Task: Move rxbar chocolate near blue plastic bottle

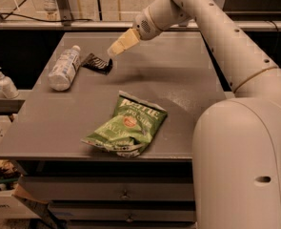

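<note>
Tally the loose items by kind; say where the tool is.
Bottles: 2, clear plastic drink bottle with white cap, small white pump-dispenser bottle.
Snack packets: 2, flat dark rxbar chocolate packet, large green crinkled chip bag.
Total: 4.
Tool: above the packet's right end.

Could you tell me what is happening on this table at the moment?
The robot's arm reaches over the grey table, its claw hanging just above and right of the rxbar chocolate, apparently not holding it. The bar lies flat close beside the blue plastic bottle, which lies on its side near the table's left edge. A green chip bag lies toward the front; a white pump bottle stands off the table at left.
</note>
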`<action>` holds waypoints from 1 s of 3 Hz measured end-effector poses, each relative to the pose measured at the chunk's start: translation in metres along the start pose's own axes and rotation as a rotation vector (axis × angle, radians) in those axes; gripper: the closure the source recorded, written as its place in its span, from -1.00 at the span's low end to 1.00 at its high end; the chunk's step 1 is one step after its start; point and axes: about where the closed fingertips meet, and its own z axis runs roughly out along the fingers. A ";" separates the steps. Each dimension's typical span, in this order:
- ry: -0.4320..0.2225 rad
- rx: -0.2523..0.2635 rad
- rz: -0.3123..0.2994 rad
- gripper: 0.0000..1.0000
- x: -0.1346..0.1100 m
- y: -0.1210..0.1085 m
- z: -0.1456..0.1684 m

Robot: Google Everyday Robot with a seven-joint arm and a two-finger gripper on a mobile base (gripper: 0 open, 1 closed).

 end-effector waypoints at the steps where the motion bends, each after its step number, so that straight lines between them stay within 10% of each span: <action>1: -0.051 0.047 0.080 -1.00 0.024 -0.029 -0.039; 3: -0.119 0.106 0.177 -1.00 0.055 -0.059 -0.088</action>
